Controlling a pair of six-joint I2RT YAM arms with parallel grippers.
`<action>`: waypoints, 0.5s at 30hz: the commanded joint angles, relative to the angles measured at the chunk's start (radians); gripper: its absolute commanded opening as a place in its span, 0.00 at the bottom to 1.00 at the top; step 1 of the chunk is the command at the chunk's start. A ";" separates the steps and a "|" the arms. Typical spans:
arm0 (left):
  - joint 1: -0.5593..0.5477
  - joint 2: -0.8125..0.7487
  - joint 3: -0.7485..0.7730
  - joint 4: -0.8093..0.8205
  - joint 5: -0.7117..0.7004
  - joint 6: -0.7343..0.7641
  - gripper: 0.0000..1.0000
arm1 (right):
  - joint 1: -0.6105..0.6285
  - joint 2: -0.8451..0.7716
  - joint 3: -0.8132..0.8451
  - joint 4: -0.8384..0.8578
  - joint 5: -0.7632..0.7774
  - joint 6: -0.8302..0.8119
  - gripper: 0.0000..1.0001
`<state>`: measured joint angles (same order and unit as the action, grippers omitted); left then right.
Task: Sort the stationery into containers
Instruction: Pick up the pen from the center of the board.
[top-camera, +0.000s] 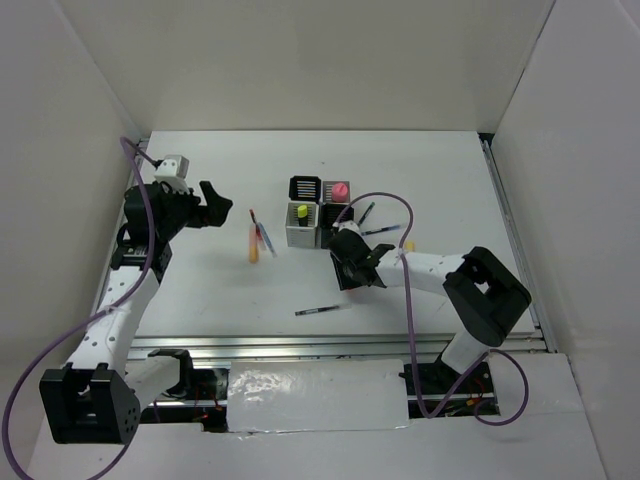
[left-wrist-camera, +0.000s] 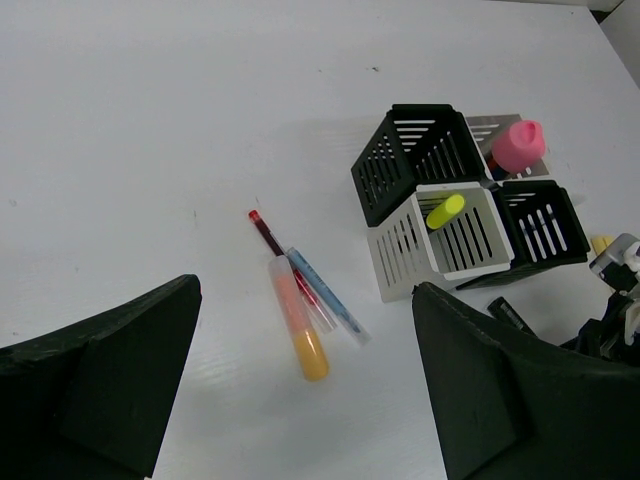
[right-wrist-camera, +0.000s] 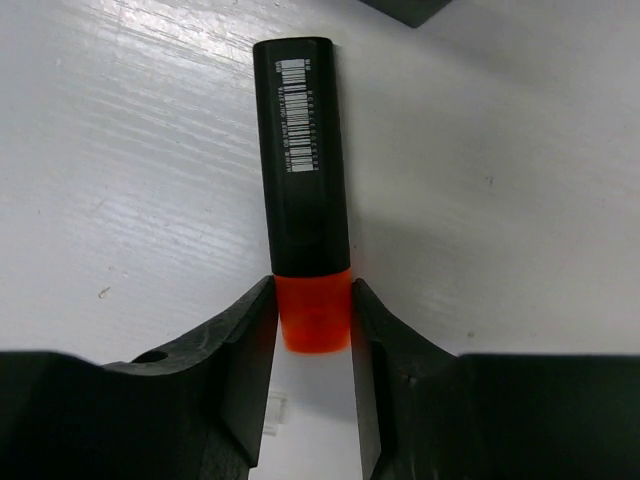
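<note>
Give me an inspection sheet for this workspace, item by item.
Surface: white table, no spills seen.
Job's things: four cups clustered; pink highlighter and yellow highlighter inside; orange highlighter, four pens and dark pen loose.
Clutter: nothing seen.
Grippers: left gripper open above table; right gripper closed on black-and-orange highlighter lying flat.
Cables: purple cable trails from each arm.
Surroundings: white walls on three sides.

Four small square slatted plastic cups (top-camera: 300, 238), two black and two white, are sitting clustered mid-table, holding a pink highlighter (top-camera: 340, 189) and a yellow highlighter (top-camera: 300, 212), while the black right gripper (top-camera: 350, 268) is hovering low just in front of them and an orange highlighter (top-camera: 253, 245) is lying to their left.
</note>
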<state>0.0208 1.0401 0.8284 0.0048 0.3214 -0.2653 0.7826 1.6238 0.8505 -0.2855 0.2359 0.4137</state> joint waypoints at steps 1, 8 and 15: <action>0.007 -0.012 -0.006 0.046 0.041 0.015 0.99 | -0.002 0.002 -0.030 0.035 -0.018 -0.021 0.38; 0.018 -0.048 0.005 0.004 0.178 0.093 0.99 | 0.032 -0.143 -0.016 -0.053 -0.121 -0.088 0.19; 0.019 -0.156 0.002 -0.040 0.442 0.296 0.99 | 0.014 -0.291 0.033 -0.216 -0.322 -0.148 0.00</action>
<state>0.0380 0.9409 0.8242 -0.0456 0.5934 -0.0994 0.8101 1.3945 0.8341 -0.4187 0.0349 0.3069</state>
